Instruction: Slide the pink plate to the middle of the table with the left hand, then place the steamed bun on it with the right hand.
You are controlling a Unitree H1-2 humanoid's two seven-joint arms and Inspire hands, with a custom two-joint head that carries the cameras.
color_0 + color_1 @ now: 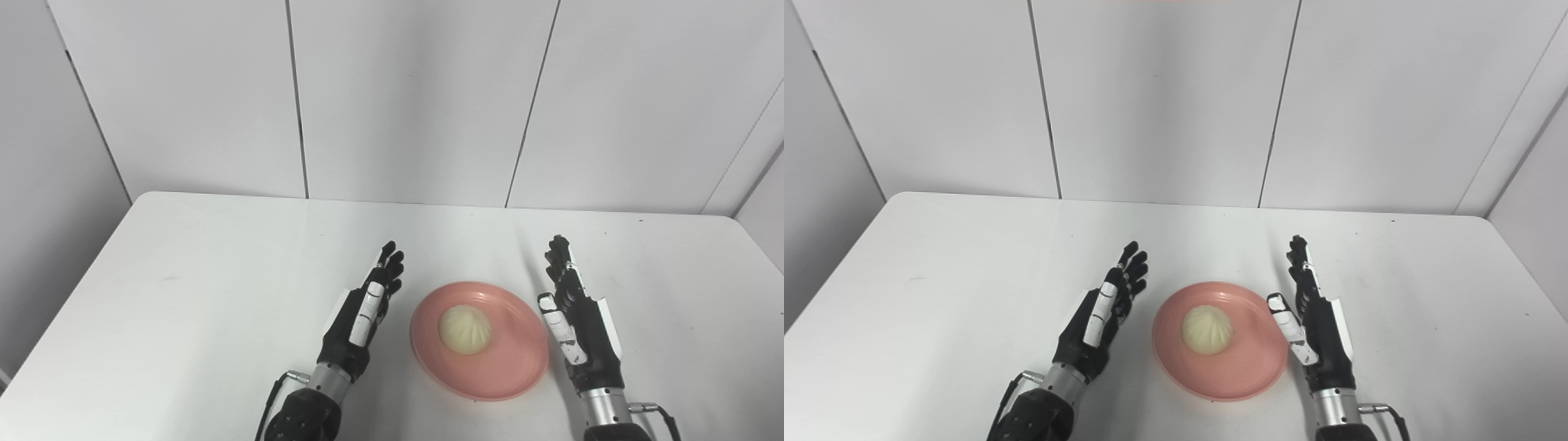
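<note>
Both arms come up from the bottom edge, one on each side, and reach forward low and roughly side by side, well apart. The left hand (361, 312) is turned on its edge, palm facing inward toward the right, with its fingers (387, 264) stretched out straight, close together and pointing forward and a little to the right. It holds nothing. The right hand (579, 321) mirrors it, also on edge with its palm facing left, fingers (558, 254) extended straight ahead and the thumb (560, 334) lying along the inner side. It too is empty. Silver wrists show behind both hands, each with a thin cable.
</note>
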